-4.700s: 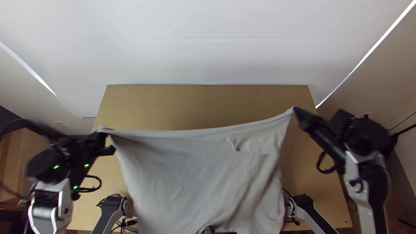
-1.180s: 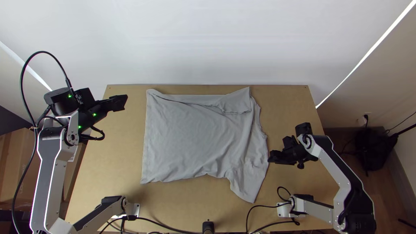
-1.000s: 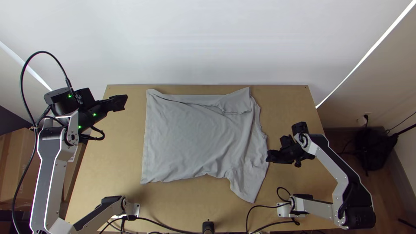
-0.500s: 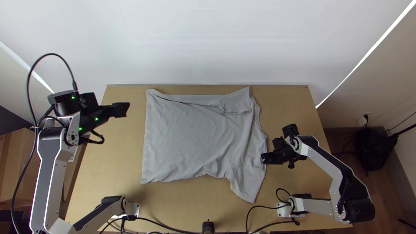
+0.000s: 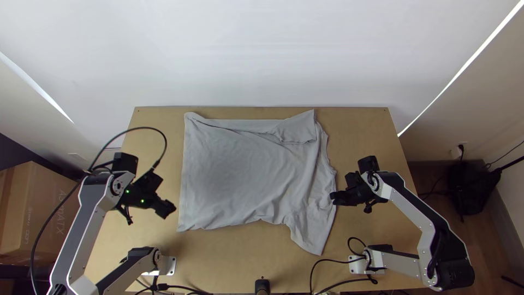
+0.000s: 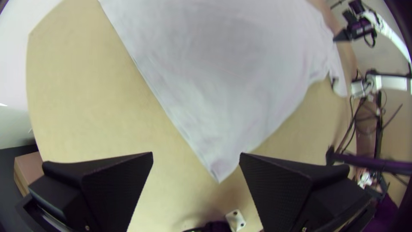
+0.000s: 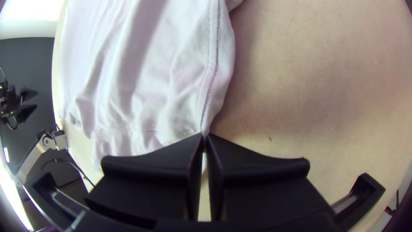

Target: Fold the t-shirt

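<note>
In the top view, the shirt (image 5: 245, 175) lies on the surface (image 5: 218, 257), mostly spread, with a turned flap at its far edge; it looks light and very soft, so I think it wrinkles easily and should be moved slowly. In the left wrist view, the left end effector (image 6: 196, 160) is released, and the shirt's near corner points toward its gap; this corner seems a good place for taking hold. In the right wrist view, the right end effector (image 7: 204, 136) is clenched on the stitched edge, which should resist stretching better.
</note>
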Robot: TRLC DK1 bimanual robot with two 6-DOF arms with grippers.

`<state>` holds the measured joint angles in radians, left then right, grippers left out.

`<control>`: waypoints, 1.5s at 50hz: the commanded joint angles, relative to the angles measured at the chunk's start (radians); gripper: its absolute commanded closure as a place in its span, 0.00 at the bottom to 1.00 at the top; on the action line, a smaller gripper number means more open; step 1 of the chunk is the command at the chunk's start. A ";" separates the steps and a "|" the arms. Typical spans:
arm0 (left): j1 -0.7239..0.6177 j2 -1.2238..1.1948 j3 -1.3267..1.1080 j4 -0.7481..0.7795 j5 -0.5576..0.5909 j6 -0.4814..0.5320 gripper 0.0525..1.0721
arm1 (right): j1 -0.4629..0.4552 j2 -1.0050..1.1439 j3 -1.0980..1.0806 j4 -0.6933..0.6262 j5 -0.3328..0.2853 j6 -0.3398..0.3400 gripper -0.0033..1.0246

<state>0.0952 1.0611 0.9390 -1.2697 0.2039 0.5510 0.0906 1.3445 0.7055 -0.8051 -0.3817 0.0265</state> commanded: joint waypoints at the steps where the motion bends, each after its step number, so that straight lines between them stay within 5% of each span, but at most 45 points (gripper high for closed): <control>1: -0.008 -0.030 -0.082 -0.048 -0.043 0.124 0.05 | 0.001 -0.034 -0.014 -0.014 0.003 0.020 0.98; 17: -0.186 -0.066 -0.253 -0.017 -0.182 0.136 0.05 | -0.003 -0.058 -0.003 -0.026 0.003 0.026 0.98; 34: -0.394 0.028 -0.281 0.082 -0.190 0.020 0.05 | -0.003 -0.099 -0.034 -0.026 0.003 0.041 0.98; 49: -0.440 0.112 -0.287 0.178 -0.190 -0.026 0.07 | -0.023 -0.117 -0.049 -0.026 0.004 0.038 0.98; 56: -0.442 0.142 -0.313 0.207 -0.190 -0.028 0.23 | -0.028 -0.120 -0.051 -0.026 0.004 0.038 0.98; 66: -0.430 0.129 -0.324 0.291 -0.173 -0.037 0.96 | -0.043 -0.139 -0.046 -0.026 0.004 0.041 0.98; 75: -0.331 0.119 -0.226 0.308 -0.100 -0.105 0.97 | -0.114 -0.171 -0.029 -0.026 0.003 0.038 0.98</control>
<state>-0.2977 1.1912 0.6449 -0.9703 0.0559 0.4961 0.0135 1.1934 0.6739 -0.8234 -0.3820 0.0521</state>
